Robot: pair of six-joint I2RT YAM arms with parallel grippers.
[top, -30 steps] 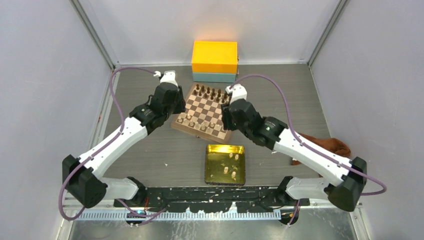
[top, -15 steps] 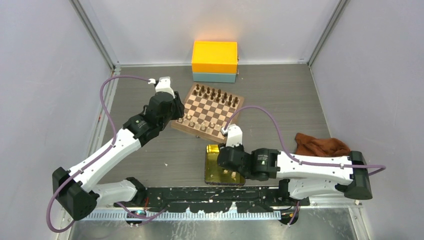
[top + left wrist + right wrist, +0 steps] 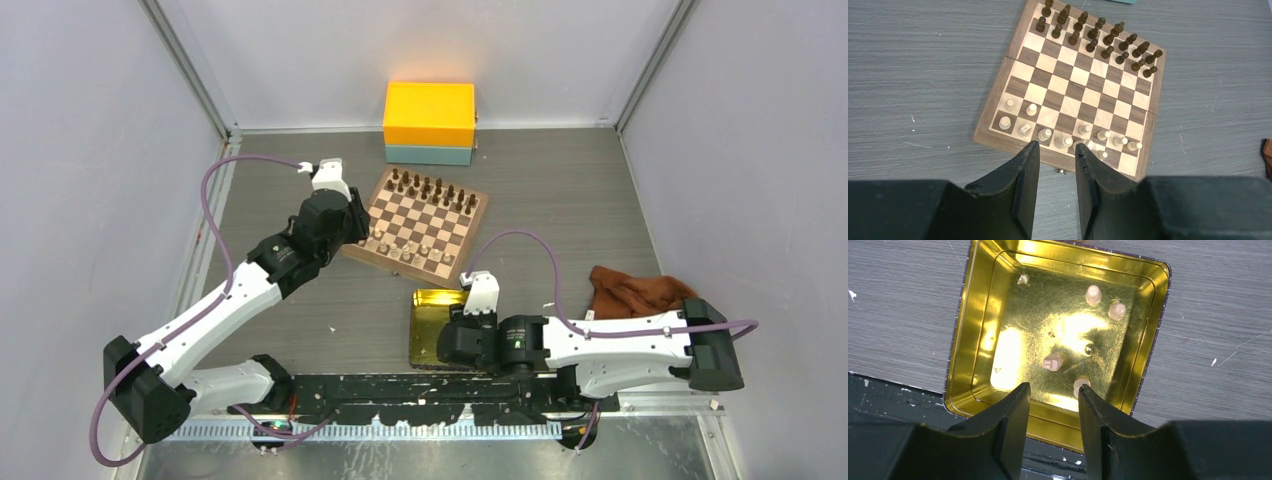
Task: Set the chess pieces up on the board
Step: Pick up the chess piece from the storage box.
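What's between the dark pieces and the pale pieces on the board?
Just bare squares of the checkered wooden chessboard separate the dark brown chess pieces from the pale cream wooden chess pieces; the left wrist view shows it.

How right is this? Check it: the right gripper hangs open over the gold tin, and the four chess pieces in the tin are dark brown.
One thing is wrong: the colour. The right wrist view shows the right gripper open over the gold tin, and the four chess pieces in it are pale cream, not dark brown.
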